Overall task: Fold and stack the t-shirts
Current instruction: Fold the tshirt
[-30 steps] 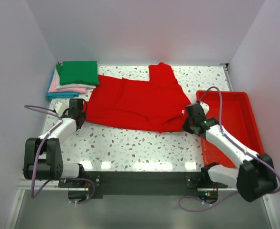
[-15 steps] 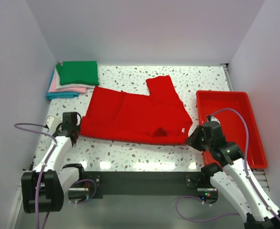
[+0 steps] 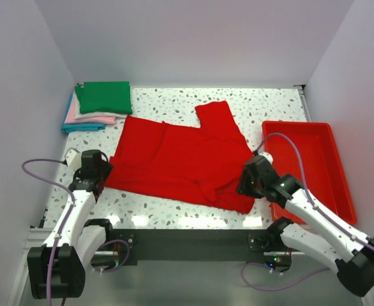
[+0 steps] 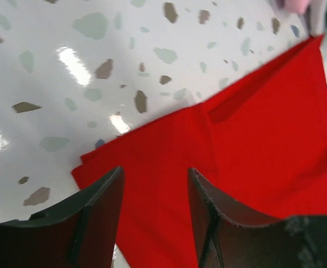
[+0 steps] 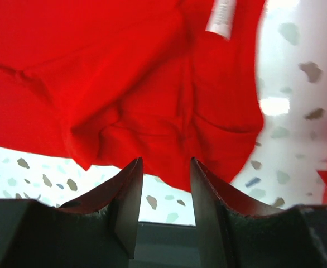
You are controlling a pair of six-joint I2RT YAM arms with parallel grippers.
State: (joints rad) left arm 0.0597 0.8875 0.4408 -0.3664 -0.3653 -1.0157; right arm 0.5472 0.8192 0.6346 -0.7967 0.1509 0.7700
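Red t-shirt (image 3: 180, 159) spread open mid-worktop (image 3: 174, 205), its near right corner now drawn closer to the front edge than half a second ago. Left end effector (image 3: 104, 171) and right end effector (image 3: 246, 182) back at opposite side edges, jaws parted over cloth, gripping nothing. Folded stack (image 3: 101, 105) at far left. Probably regrasping for the first fold.

Parted left gripper (image 4: 155, 181) above red t-shirt (image 4: 258, 145) corner, speckled table (image 4: 57, 84)
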